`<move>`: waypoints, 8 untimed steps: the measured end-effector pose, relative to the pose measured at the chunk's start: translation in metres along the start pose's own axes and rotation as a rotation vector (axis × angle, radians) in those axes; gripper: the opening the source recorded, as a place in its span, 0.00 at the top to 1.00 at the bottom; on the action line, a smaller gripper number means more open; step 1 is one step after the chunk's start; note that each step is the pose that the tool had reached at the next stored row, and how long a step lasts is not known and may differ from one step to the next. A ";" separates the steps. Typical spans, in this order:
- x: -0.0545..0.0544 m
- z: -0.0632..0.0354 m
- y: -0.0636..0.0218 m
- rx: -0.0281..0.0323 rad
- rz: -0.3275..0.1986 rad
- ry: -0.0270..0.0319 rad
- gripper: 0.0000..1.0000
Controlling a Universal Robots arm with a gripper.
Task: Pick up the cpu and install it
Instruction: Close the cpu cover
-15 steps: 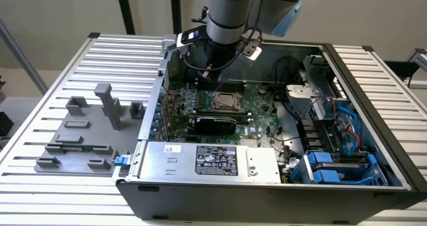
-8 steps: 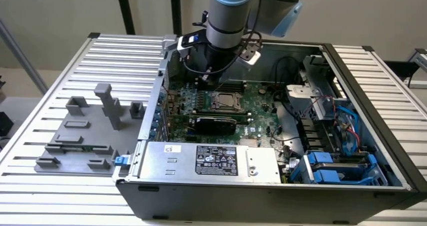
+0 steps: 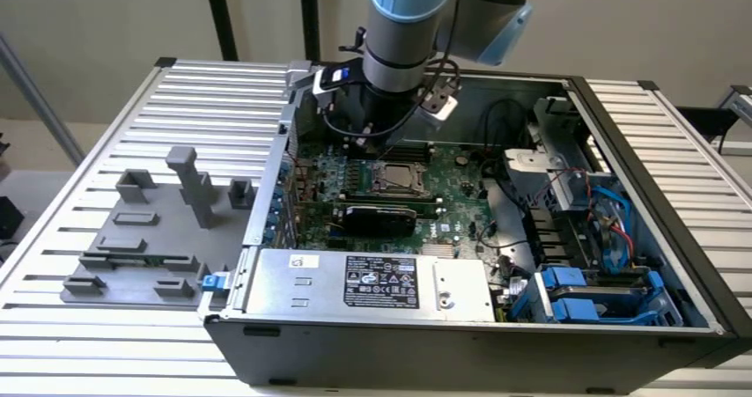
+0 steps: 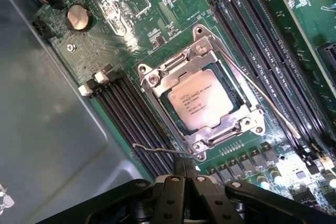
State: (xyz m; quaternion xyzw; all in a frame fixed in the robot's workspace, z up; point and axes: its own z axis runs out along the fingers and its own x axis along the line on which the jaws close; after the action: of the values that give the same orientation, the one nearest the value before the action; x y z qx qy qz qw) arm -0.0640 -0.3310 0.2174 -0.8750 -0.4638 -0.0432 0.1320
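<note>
The cpu (image 4: pixel 201 103), a pale silver square chip, lies flat inside the metal-framed socket (image 4: pixel 157 80) on the green motherboard. The socket (image 3: pixel 399 178) also shows in the exterior view, inside the open computer case. My gripper (image 4: pixel 185 167) is shut with nothing between its fingers, and its tips hang just off the socket's corner. A thin wire lever (image 4: pixel 152 149) of the socket ends close by those tips. In the exterior view the arm reaches down into the case, with the gripper (image 3: pixel 379 143) just above the socket's far side.
A grey plastic tray (image 3: pixel 88 278) with upright blocks stands at the exterior view's left, outside the case. A power supply (image 3: pixel 364 283) and blue drive cages (image 3: pixel 587 296) fill the case's near side. Black memory slots (image 4: pixel 128 111) flank the socket. The grey case wall (image 4: pixel 47 129) is close by.
</note>
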 end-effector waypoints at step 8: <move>-0.001 0.0086 0.0030 0.0110 -0.002 0.0207 0.89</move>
State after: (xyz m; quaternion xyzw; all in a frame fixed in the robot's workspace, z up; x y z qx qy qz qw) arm -0.0625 -0.3310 0.2084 -0.8734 -0.4634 -0.0499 0.1415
